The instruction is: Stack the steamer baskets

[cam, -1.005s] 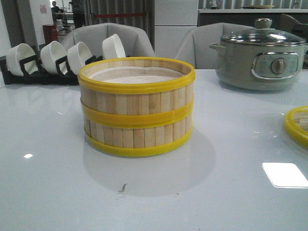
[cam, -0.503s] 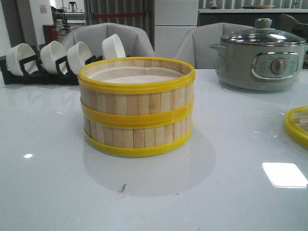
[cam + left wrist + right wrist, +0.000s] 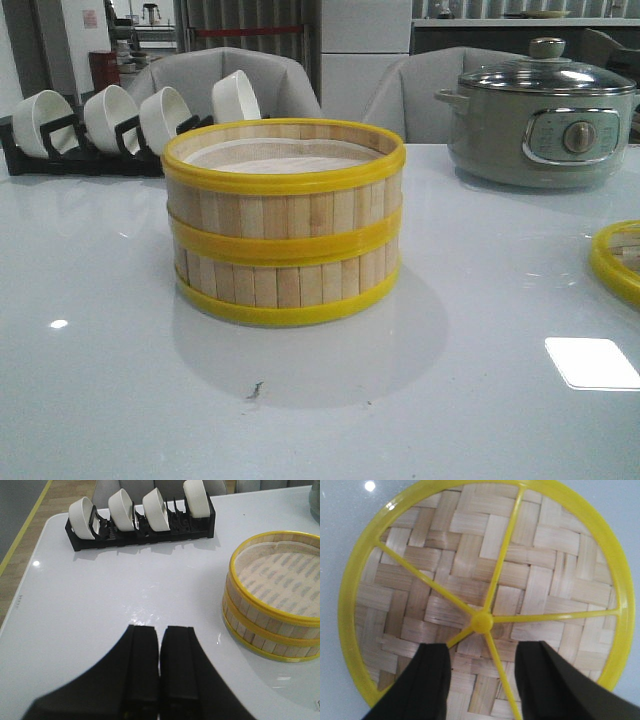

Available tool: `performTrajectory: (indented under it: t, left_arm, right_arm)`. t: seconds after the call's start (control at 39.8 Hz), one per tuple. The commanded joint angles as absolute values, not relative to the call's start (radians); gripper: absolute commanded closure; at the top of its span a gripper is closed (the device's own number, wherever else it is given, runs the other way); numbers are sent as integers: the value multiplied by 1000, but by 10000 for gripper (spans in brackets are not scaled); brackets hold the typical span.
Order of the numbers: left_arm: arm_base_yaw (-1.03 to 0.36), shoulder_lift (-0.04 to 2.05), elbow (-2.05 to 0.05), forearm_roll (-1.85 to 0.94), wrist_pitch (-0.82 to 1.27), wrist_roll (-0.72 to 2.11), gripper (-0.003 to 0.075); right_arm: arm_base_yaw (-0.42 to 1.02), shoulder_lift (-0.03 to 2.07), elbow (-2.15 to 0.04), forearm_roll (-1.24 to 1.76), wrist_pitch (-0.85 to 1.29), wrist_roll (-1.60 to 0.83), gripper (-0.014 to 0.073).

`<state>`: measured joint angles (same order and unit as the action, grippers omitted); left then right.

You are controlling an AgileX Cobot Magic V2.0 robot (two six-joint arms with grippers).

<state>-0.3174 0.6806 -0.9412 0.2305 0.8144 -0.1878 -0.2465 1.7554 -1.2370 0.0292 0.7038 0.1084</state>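
Right tool: the right tool (image 3: 481,680) hangs over the woven lid (image 3: 485,595), its two black fingers spread apart at the bottom of the right wrist frame, one on each side of a yellow spoke, grasping nothing.
Left tool: the left tool (image 3: 159,670) is clenched, its fingers pressed together with nothing between them, at the lower middle of the left wrist frame over bare counter (image 3: 100,595).
Baskets: two steamer baskets (image 3: 284,222) already stand one on the other in the middle of the front frame; the upper one sits straight on the lower.
Lid place: in the front frame only its yellow edge shows, at the far right border, well apart from the stack.
Handling: I judge the lid light and rather stiff, but thin bamboo can crack under a hard squeeze. The plastic rim looks smooth, maybe slippery.
Where to hold: the yellow hub (image 3: 482,622) where the spokes meet, or one spoke next to it, seems the best place for a pinch.
Around: a grey-green pot (image 3: 542,125) with a glass lid is at the upper right, and white bowls on a black rack (image 3: 90,150) are at the upper left.
In the way: nothing lies on the counter between lid and stack; the pot stands behind this path.
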Motion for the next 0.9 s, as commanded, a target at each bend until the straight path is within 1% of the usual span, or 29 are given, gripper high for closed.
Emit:
performTrajectory:
  t: [0.0,0.55,0.88]
  left_arm:
    - [-318,681,-968,242,732,-198,635]
    - [-318,681,-968,242,732,-198,635]
    - [-318,681,-968,242,732,-198,635]
  right_arm:
    - [-254,1720,-1272,16,661,101,180]
    - [-254,1765,-1272,16,598,101,180]
    - [-247,1803,-1300,16,618,101,180]
